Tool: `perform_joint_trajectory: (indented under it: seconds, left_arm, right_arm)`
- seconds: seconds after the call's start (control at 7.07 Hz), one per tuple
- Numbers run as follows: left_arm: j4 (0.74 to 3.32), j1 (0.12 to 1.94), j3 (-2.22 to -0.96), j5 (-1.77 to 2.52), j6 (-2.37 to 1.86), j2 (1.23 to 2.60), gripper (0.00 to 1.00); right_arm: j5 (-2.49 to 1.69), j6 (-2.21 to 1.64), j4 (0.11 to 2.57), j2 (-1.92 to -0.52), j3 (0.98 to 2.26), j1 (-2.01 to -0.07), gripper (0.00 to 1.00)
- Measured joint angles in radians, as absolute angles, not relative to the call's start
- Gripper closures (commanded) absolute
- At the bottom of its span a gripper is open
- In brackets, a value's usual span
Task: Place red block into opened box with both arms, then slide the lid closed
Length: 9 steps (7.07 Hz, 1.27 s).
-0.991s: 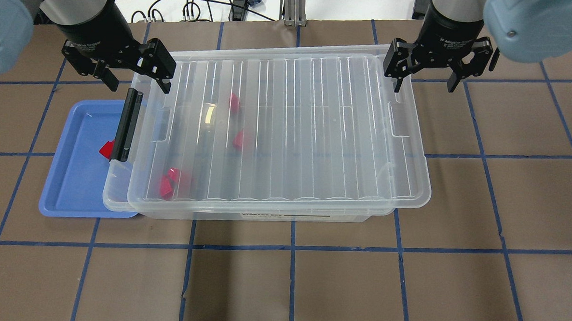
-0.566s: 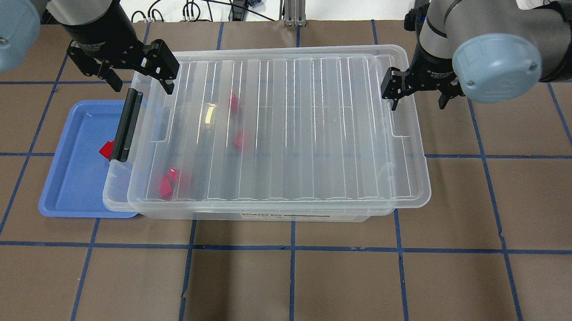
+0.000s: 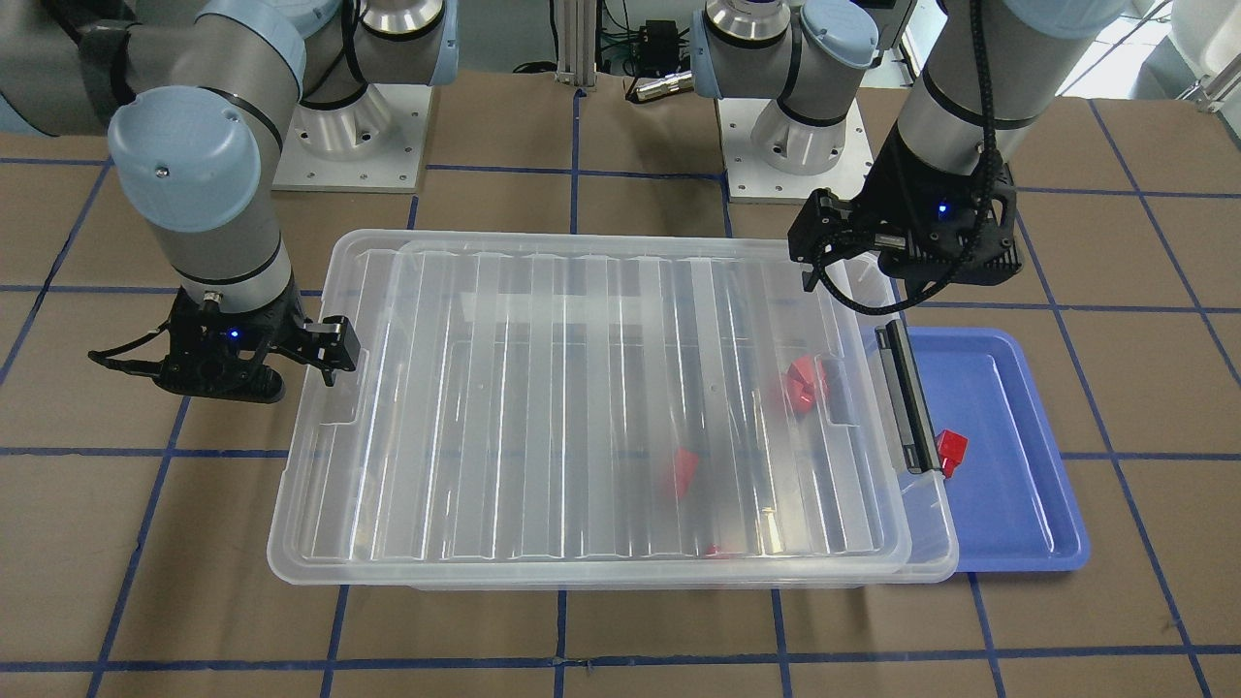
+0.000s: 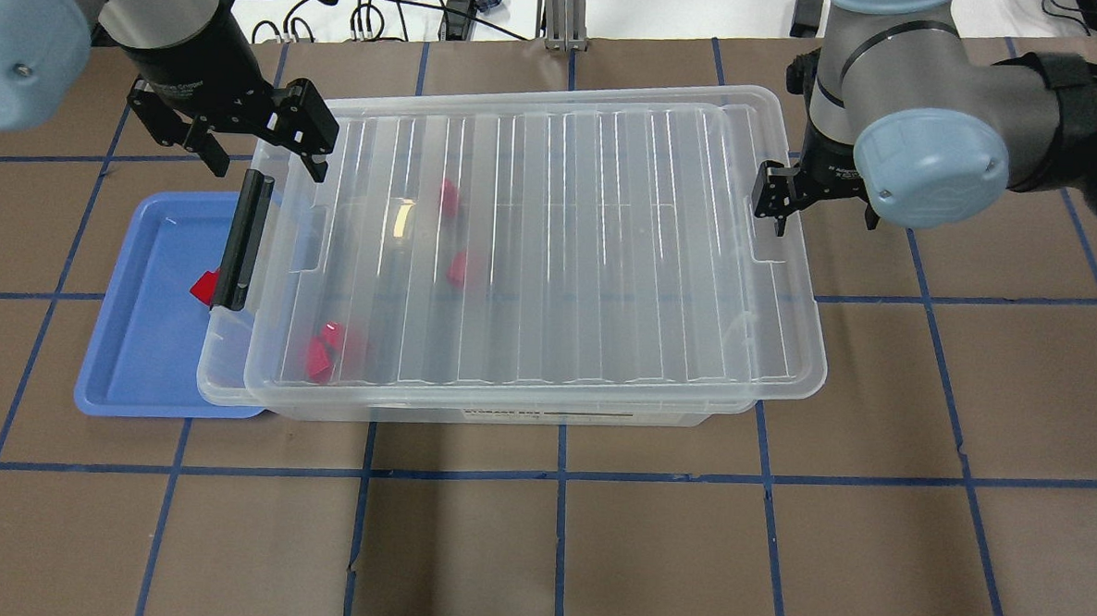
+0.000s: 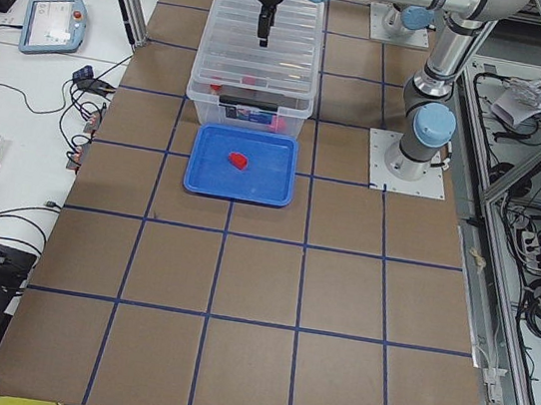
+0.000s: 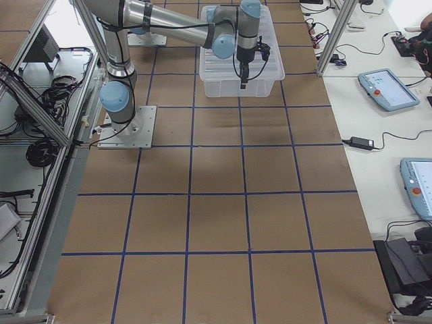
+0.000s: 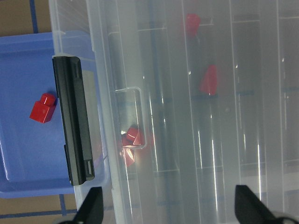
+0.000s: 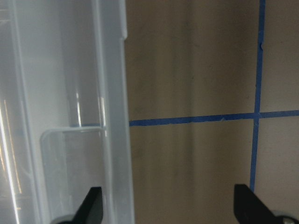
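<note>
The clear box [image 4: 222, 368] stands with the ridged lid [image 4: 551, 243] lying on it, shifted right so a strip by the black latch [image 4: 244, 239] stays uncovered. Three red blocks show through the lid, at the far left [image 4: 449, 195], the middle [image 4: 458, 269] and the near left [image 4: 324, 349]. Another red block [image 4: 202, 285] lies in the blue tray [image 4: 139, 346]. My left gripper [image 4: 263, 161] hangs open over the box's far-left corner. My right gripper [image 4: 823, 218] is open, low at the lid's right end, one finger [image 4: 774, 221] at the rim and the other over the table.
The blue tray [image 3: 1008, 485] sits against the box's latch end, partly under its rim. Cables and a metal post [image 4: 561, 12] lie beyond the table's far edge. Brown table [image 4: 556, 549] with blue tape lines stretches in front of the box.
My right gripper has come down and nearer, from above the lid's far-right corner to its right end by the notch. The left gripper has barely moved. Lid and blocks are unmoved.
</note>
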State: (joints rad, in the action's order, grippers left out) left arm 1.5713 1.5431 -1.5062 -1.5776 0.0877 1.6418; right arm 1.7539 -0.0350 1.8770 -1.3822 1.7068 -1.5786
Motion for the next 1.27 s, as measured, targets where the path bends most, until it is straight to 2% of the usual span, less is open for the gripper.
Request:
perform_joint_trajectory:
  seconds: [0.85, 1.27]
  left_arm:
    - [1.603, 1.534, -1.515, -1.546, 0.070, 1.629, 0.00]
    - [1.681, 1.349, -1.525, -1.449, 0.163, 1.630, 0.00]
  right_arm:
    - [1.843, -0.007, 1.878, -1.382, 1.715, -1.432, 0.00]
    - [1.843, -0.007, 1.876, -1.382, 1.715, -1.353, 0.00]
